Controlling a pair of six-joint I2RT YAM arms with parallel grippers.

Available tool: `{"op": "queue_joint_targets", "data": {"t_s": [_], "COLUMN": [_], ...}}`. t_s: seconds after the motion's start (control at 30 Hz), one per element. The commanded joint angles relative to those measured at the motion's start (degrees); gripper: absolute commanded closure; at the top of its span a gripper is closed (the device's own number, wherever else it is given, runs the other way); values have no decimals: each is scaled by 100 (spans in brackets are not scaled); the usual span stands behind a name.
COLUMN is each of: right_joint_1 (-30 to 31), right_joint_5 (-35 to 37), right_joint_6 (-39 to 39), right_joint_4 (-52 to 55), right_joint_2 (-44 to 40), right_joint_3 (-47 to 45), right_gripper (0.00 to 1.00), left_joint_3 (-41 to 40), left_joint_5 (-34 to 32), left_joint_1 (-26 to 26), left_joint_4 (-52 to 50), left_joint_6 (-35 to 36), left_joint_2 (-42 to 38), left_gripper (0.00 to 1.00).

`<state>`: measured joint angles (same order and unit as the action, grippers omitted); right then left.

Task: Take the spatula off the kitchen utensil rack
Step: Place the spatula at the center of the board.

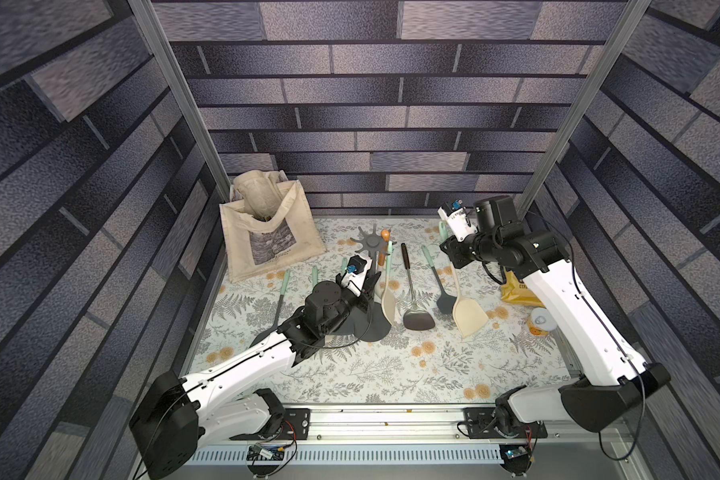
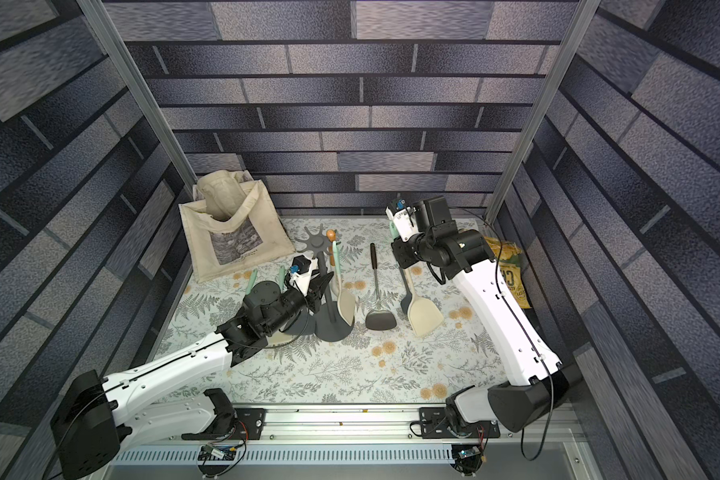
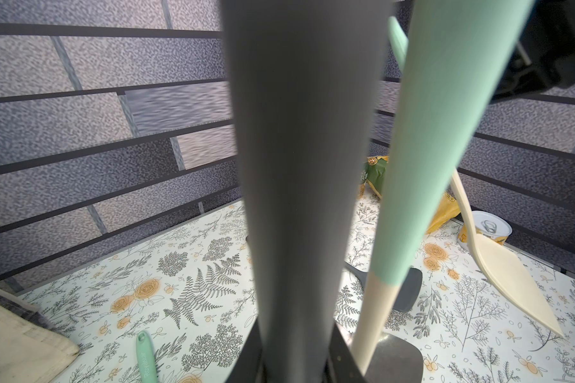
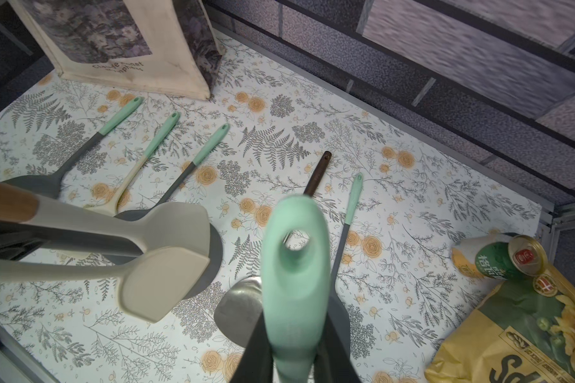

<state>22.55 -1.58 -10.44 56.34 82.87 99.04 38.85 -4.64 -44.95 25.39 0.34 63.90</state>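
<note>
right gripper [image 4: 296, 361] clenched on the cream spatula [image 1: 469, 318] by its mint handle, already clear of the kitchen utensil rack [image 1: 370, 244], toward the bench's [image 1: 350, 374] right edge. left gripper [image 3: 294, 368] clamps the rack's pole. it looks light, stiff and slick, so the handle is the best hold.

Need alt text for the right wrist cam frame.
The right gripper is shut on a mint-green spatula handle, seen end-on with its hanging hole toward the camera. Beyond it, the kitchen utensil rack holds two beige spatulas over a floral mat strewn with more utensils.
</note>
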Motion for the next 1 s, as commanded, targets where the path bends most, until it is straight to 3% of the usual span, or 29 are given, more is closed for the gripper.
{"op": "queue_joint_targets", "data": {"t_s": [0.0,0.33,0.97], "right_joint_1": [-367,-1135,-1733], "right_joint_5": [-174,-261,-412], "right_joint_6": [-230,-588,-745], "right_joint_4": [588,1196,-40], "right_joint_2": [499,1948,3483], "right_joint_3": [654,2023,1946], "right_gripper": [100,100,100], "left_joint_3": [-150,-185,-124], "left_joint_5": [-201,-195,-203], "left_joint_1": [52,30,-23], "left_joint_4": [-236,-238,-336], "left_joint_6": [102,87,89], "left_joint_2": [-9,22,79], "left_gripper": [86,86,86]}}
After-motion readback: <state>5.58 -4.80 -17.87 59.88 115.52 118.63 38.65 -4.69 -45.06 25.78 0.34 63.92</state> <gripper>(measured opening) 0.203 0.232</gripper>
